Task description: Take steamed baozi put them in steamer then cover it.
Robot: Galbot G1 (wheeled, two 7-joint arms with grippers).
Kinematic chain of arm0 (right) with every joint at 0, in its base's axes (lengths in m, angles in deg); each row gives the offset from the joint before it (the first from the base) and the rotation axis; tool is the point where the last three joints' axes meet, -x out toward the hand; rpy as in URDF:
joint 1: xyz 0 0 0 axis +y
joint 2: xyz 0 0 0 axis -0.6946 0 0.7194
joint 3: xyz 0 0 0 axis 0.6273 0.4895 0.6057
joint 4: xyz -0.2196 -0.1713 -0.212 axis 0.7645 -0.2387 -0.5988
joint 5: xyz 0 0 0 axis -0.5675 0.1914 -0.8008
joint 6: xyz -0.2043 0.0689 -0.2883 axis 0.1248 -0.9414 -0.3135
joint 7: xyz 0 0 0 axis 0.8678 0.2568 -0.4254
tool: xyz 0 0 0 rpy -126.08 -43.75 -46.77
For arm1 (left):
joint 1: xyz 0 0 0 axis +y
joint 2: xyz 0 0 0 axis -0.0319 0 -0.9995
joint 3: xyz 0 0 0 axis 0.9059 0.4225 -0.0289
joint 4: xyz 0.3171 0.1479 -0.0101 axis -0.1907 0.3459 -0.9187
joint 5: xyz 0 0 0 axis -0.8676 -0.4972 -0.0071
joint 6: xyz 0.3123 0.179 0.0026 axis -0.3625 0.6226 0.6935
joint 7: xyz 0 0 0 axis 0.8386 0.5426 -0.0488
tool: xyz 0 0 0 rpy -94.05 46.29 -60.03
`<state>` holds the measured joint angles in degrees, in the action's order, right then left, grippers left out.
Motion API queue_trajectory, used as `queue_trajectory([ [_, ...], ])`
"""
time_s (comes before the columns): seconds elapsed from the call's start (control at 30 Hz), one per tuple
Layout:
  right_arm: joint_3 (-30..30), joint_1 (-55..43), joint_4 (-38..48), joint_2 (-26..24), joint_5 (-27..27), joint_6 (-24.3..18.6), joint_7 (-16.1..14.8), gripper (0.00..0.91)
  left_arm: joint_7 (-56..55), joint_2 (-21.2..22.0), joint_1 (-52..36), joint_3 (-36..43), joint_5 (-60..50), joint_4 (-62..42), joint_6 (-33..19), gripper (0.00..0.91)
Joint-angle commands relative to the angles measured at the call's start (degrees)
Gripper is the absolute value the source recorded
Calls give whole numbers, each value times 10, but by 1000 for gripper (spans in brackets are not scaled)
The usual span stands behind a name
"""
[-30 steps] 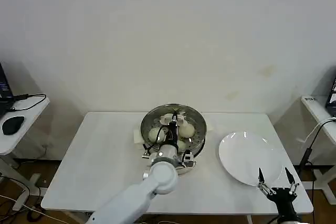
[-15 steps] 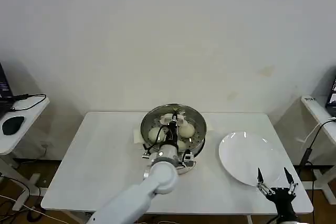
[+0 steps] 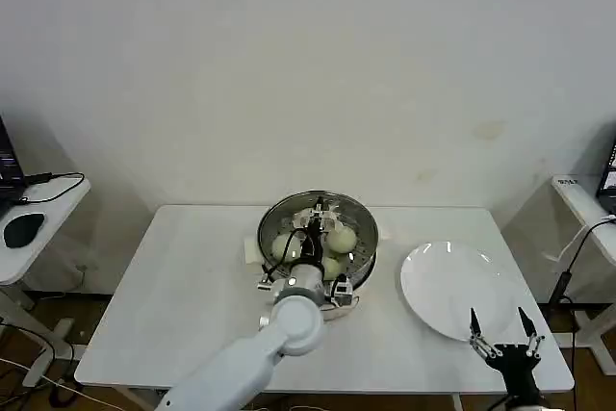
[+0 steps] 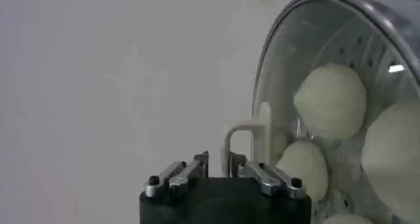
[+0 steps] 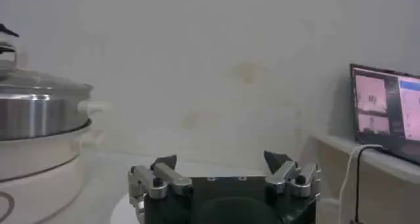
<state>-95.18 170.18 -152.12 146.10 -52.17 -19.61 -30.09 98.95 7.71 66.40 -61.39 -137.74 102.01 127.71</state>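
Barely shifted from a second ago, my left gripper (image 3: 318, 211) pinches the pale handle of the clear glass lid (image 4: 308, 81) resting on the shiny round steel steamer (image 3: 358, 259), cream-white buns (image 4: 330, 100) inside; releasing off-centre could leave it askew. My right gripper (image 3: 501, 331) idles open beside the flat white plate (image 3: 438, 281).

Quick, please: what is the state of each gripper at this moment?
Left gripper: closed on the handle of the cover, which sits on the steamer.
Right gripper: open, holding nothing, at the near edge of the white plate.
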Motion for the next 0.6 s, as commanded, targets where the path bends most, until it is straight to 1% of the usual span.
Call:
queue_trajectory([
  [0.03,1,1,-1,1,-1,0,0,907,2,-4,1,-2,0,8,1,907],
  [0.43,4,1,2,2,-3,-2,-1,907,1,-18,3,-2,2,34,0,907],
  [0.6,5,1,3,2,-2,-2,-2,907,-1,-18,2,-2,5,39,0,907],
])
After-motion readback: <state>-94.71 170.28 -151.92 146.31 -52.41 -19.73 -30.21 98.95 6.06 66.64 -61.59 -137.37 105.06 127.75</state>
